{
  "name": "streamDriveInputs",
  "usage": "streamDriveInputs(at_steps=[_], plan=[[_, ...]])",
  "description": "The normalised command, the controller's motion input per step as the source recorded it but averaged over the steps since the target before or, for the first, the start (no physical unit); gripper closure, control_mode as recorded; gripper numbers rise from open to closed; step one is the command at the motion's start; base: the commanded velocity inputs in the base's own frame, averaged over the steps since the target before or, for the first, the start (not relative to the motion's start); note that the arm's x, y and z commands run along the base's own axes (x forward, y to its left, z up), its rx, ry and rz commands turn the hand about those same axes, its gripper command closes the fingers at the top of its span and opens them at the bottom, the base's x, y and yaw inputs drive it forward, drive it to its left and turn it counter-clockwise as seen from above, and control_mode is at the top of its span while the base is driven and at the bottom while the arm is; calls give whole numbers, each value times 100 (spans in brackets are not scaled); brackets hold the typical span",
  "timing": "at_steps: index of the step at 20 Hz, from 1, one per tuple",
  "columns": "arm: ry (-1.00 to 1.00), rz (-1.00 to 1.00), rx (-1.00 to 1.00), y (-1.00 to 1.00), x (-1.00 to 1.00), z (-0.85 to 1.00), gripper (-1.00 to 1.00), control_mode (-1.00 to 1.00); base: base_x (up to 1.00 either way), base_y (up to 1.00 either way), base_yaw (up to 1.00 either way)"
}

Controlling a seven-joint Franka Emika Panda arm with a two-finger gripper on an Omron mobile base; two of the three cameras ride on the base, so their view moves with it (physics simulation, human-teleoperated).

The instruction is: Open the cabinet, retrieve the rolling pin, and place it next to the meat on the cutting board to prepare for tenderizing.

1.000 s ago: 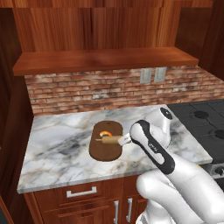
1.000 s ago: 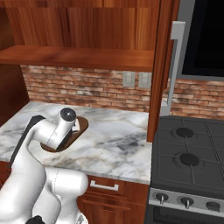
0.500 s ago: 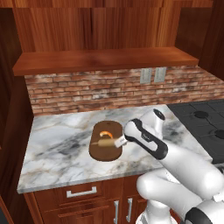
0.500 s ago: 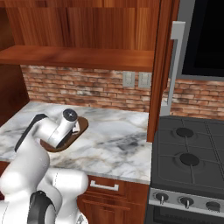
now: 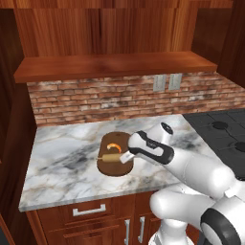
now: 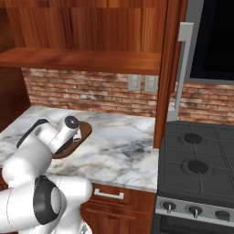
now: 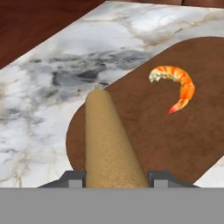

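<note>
1. Step in hand, as I judge it: the placing. The rolling pin (image 7: 109, 140) is out of the cabinet and over the cutting board (image 5: 115, 165).
2. Landmark: the cutting board, lying on the marble bench (image 5: 62, 162). The gripper (image 5: 125, 156) is at the board's right-hand edge in the left base view.
3. Jaws: partly closed on the rolling pin, one tip on each side of its near end in the hand view. The pin runs forward from them across the board toward its far left edge.
4. Whether the pin is touching the board or just above it: cannot tell.
5. The meat (image 7: 175, 85), a small orange and white curl, is on the board, near the pin but apart from it, to its right in the hand view.
6. Next move, my judgement: lower until the pin rests flat on the board beside the meat, then open the jaws and lift straight off. A round pin may roll on release, toward the meat or off the board edge, so let go gently.
7. Writing, brands, labels: none readable. Two plain wall plates (image 5: 167, 82) on the brick wall behind the board carry no text.
</note>
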Motion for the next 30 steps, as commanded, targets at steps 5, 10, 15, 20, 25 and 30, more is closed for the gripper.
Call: streamDriveInputs(at_steps=[5, 10, 15, 20, 25, 30], plan=[[0, 0, 0, 8, 5, -19, 100, -100, 0, 0, 0], [1, 1, 0, 5, 0, -11, -100, -100, 0, 0, 0], [-1, 0, 0, 0, -5, 1, -100, -100, 0, 0, 0], [0, 0, 0, 0, -16, 19, -100, -100, 0, 0, 0], [0, 0, 0, 0, -10, 28, -100, -100, 0, 0, 0], [0, 0, 0, 0, 0, 40, -100, -100, 0, 0, 0]])
